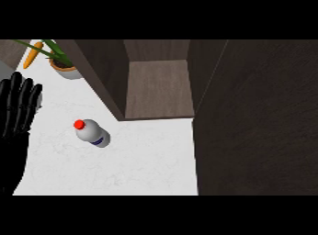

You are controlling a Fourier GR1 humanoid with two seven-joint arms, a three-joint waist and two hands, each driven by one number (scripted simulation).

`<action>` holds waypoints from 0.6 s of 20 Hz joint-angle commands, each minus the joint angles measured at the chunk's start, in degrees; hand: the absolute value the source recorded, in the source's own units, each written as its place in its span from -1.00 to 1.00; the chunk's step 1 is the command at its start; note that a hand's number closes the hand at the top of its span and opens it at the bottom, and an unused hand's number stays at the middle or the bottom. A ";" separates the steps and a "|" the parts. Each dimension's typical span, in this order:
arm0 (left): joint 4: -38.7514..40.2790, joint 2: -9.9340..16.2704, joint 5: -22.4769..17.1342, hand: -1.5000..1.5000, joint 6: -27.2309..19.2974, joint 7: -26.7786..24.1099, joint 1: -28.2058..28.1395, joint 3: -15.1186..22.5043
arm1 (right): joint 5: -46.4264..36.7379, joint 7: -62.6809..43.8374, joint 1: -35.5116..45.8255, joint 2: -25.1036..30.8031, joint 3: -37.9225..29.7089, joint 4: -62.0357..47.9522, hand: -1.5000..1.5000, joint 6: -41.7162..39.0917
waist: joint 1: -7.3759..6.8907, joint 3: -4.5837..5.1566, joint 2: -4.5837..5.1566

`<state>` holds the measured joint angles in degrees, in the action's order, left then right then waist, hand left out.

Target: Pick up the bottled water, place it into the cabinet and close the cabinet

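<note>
A white plastic bottle (93, 133) with a red cap stands on the pale marbled counter (141, 165), at seven o'clock from the open dark-wood cabinet (158, 87). At nine o'clock of the bottle, the black left hand (9, 124) rests apart from it, fingers straight and spread upward, holding nothing. A potted plant (63, 64) sits at eleven o'clock.
</note>
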<state>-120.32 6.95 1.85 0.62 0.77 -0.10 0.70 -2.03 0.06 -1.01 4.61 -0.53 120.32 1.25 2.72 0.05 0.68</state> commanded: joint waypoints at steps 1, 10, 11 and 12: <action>1.60 -0.25 -1.32 -1.00 2.62 0.73 2.70 2.33 | 2.80 1.81 -6.25 0.79 -1.94 4.00 -1.00 -2.41 | -2.24 -0.07 -0.73; 11.43 6.37 -24.25 -1.00 15.90 9.34 6.31 -3.39 | 11.68 -9.06 -12.88 -0.73 5.30 8.20 -1.00 -6.65 | -1.76 -0.07 -0.75; 5.63 6.71 -26.53 -1.00 15.64 11.64 3.08 -4.13 | 10.54 -12.27 -14.21 -1.36 7.17 13.23 -1.00 -5.11 | -2.49 -0.04 -0.97; 8.02 6.35 -26.17 -1.00 15.18 10.40 3.30 -5.09 | 10.51 -10.89 -18.06 -1.68 8.59 15.24 -1.00 -5.99 | -2.22 -0.05 -0.89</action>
<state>-111.98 12.22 -19.33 14.54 6.98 4.16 -2.70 6.73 -7.28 -12.73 3.36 5.04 129.55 -3.78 0.81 0.02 -0.06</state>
